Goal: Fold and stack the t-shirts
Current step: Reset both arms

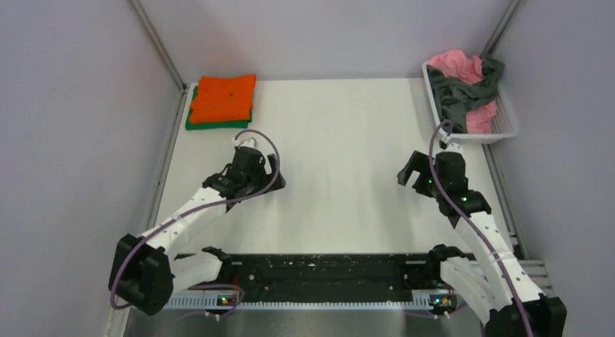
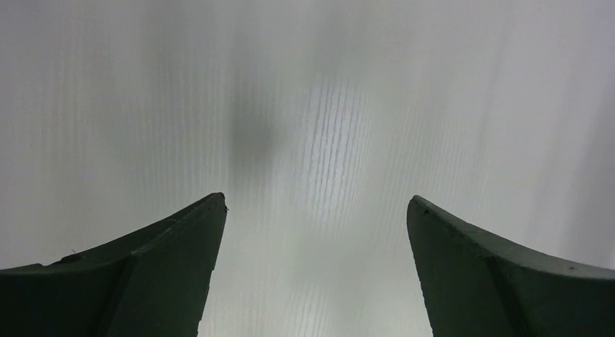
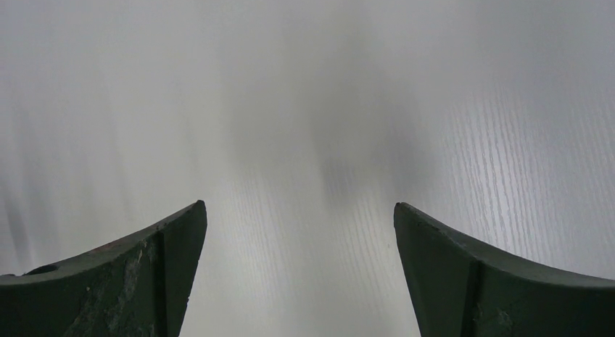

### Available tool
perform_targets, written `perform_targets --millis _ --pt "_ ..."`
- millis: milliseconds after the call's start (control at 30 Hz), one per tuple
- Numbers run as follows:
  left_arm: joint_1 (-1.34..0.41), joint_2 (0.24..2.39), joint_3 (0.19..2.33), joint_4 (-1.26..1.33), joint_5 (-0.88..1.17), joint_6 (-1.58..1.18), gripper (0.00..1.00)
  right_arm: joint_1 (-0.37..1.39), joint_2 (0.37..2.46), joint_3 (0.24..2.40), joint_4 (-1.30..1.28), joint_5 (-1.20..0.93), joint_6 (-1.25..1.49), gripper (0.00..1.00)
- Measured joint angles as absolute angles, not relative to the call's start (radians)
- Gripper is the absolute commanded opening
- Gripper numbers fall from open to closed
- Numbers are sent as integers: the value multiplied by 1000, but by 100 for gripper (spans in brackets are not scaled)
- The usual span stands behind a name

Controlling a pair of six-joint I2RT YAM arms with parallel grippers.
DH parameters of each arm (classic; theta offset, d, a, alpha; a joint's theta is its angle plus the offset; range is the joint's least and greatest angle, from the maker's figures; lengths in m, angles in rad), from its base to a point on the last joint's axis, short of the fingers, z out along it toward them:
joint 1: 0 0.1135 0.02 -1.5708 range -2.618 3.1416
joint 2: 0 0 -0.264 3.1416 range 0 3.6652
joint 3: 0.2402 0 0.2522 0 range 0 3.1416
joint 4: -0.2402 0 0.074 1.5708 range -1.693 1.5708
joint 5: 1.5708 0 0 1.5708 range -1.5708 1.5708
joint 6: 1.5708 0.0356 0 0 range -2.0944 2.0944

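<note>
The top camera sits high above and behind the arms and looks down and forward over the whole white table (image 1: 341,127), far enough off to take in both arms from base to tip. Each wrist camera looks out between its own dark fingers (image 2: 145,272), on the left gripper (image 2: 316,203) and the right gripper (image 3: 299,206), facing down close over bare tabletop. That tabletop is all the three views share.
</note>
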State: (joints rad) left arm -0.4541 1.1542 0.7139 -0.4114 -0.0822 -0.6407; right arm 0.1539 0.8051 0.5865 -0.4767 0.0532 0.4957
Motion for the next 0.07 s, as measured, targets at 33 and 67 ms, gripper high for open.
perform_targets --millis 33,67 --pt "-454 1135 704 -416 -83 -657 99 154 796 587 -477 53 498 99" --pt "-454 1122 699 -419 -83 -668 99 154 789 587 -477 53 498 99"
